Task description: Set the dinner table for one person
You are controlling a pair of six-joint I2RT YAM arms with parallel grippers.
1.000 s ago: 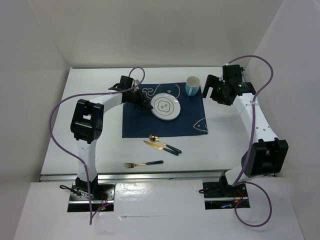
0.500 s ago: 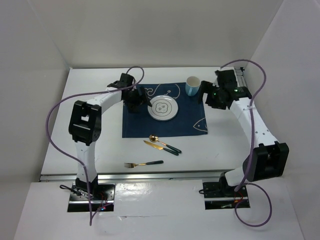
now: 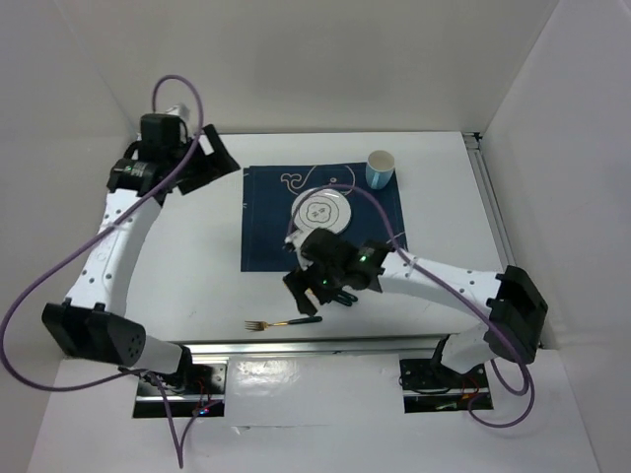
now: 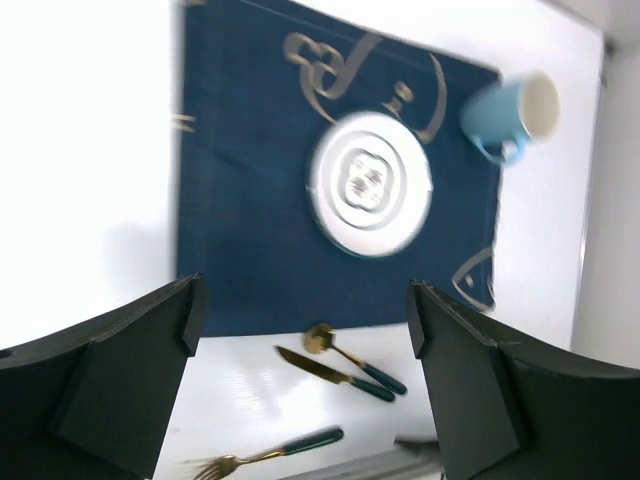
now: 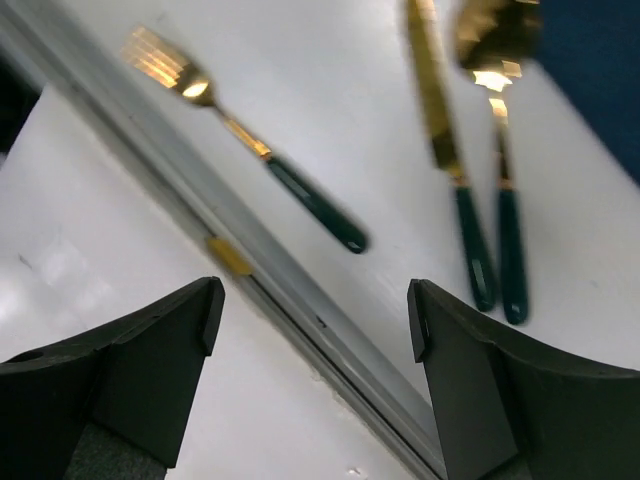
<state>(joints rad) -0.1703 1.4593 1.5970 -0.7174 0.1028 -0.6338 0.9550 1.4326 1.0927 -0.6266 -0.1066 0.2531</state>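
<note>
The right gripper [image 5: 315, 320] hovers, jaws apart and empty, over the knife [image 5: 448, 150] and spoon [image 5: 500, 170] lying on the dinner table [image 3: 197, 256] beside the placemat [image 3: 266, 236]. It should straddle one green handle only, since they nearly touch. The left gripper [image 3: 210, 158] hangs spread, empty.

Top external view fixed high behind the near edge, facing down over the whole dinner table [image 3: 197, 266], left wrist view high over the far left, looking down toward the placemat [image 4: 250, 250], right wrist view close above the near rail [image 5: 300, 315], fork [image 5: 240, 140] common to all three.
</note>
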